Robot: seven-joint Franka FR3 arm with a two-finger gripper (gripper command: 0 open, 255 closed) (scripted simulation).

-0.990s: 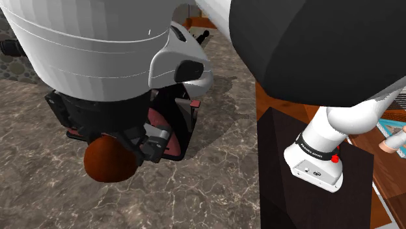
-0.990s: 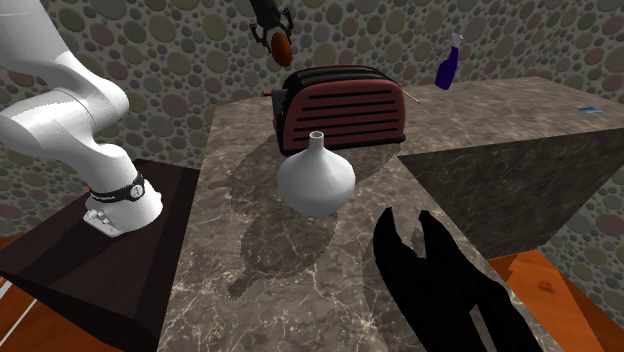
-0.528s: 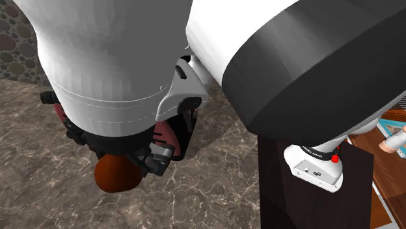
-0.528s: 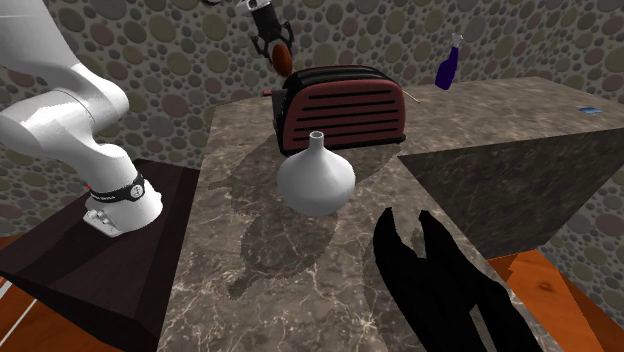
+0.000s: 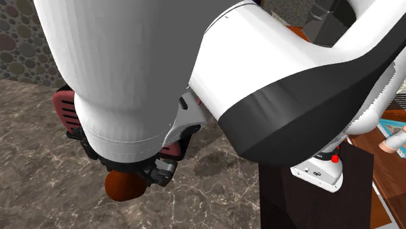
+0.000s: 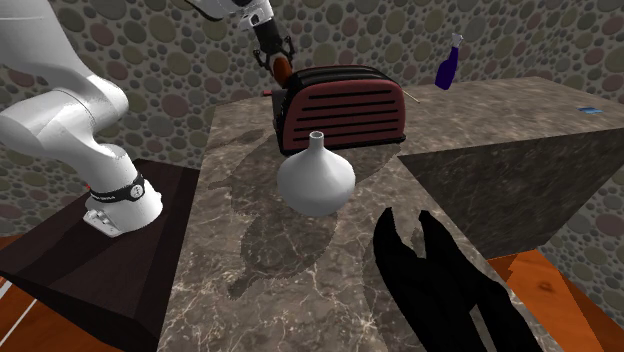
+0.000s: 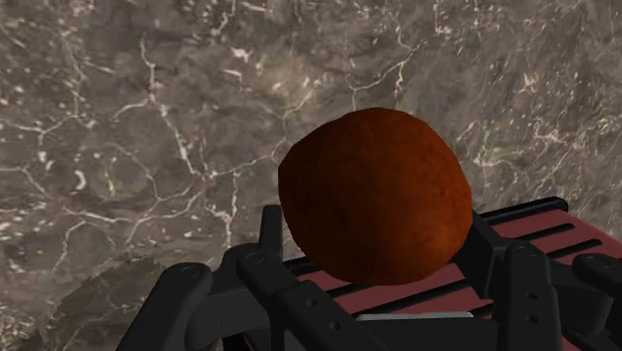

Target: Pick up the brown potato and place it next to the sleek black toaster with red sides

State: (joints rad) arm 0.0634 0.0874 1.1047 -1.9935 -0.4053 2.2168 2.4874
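Fingers (image 7: pixel 267 239) clamped on brown potato (image 7: pixel 374 194) | aloft over marble counter (image 7: pixel 120 120) | by end of toaster (image 6: pixel 345 105)

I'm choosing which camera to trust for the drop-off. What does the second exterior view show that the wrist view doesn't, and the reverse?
Second exterior view: the white vase standing in front of the toaster, a blue spray bottle farther back, and the arm's stand. Wrist view: the veining of the counter close up, just past the potato. Both: the gripper clasping the reddish-brown potato by the toaster's end.
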